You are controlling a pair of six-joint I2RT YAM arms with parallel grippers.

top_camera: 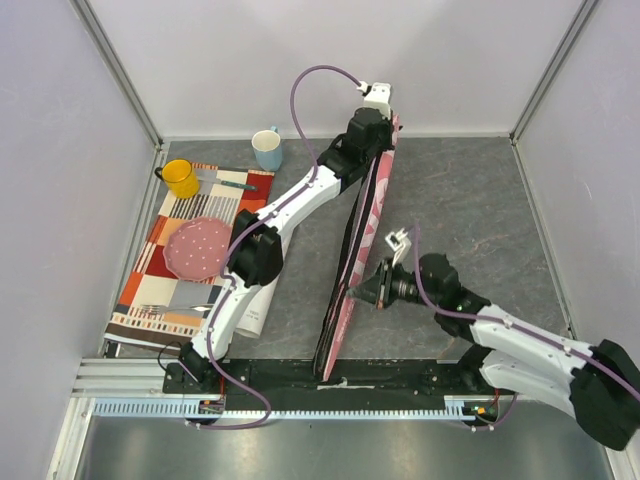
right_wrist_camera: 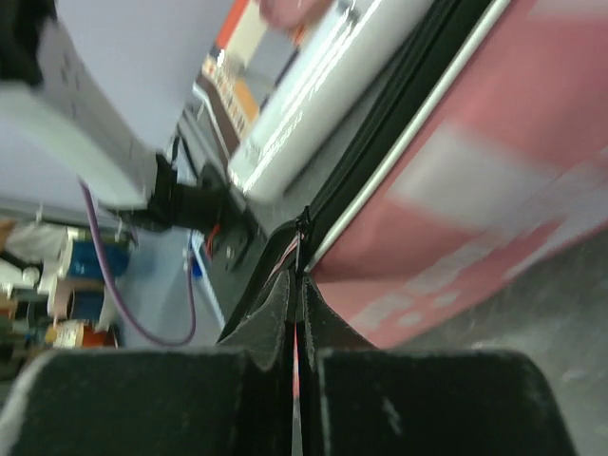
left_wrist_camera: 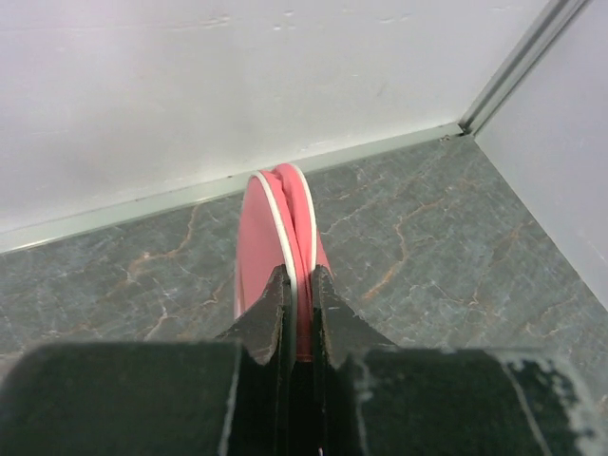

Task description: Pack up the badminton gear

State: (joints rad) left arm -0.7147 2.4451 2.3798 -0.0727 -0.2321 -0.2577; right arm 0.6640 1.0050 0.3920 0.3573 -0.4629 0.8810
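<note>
Jaws on your right gripper (right_wrist_camera: 296, 285) are pinched tight on something thin at the black zipper (right_wrist_camera: 408, 114) of the pink bag (top_camera: 365, 225), low on its near end. It looks like the zipper pull, though the blur keeps me from being sure. The bag stands on its long edge, running from near to far. Left of the bag's near half, the white tube (top_camera: 258, 312) lies on the table (top_camera: 470, 220), outside the bag, so that piece is not packed yet. At the bag's far end your left gripper (left_wrist_camera: 302, 285) is clamped on the piped rim, holding it upright. No rackets or shuttlecocks show outside the bag, so you can reckon they are inside, but the pictures cannot confirm it. I'd judge you are late in the job, with the zipper to run closed and the tube to deal with.
</note>
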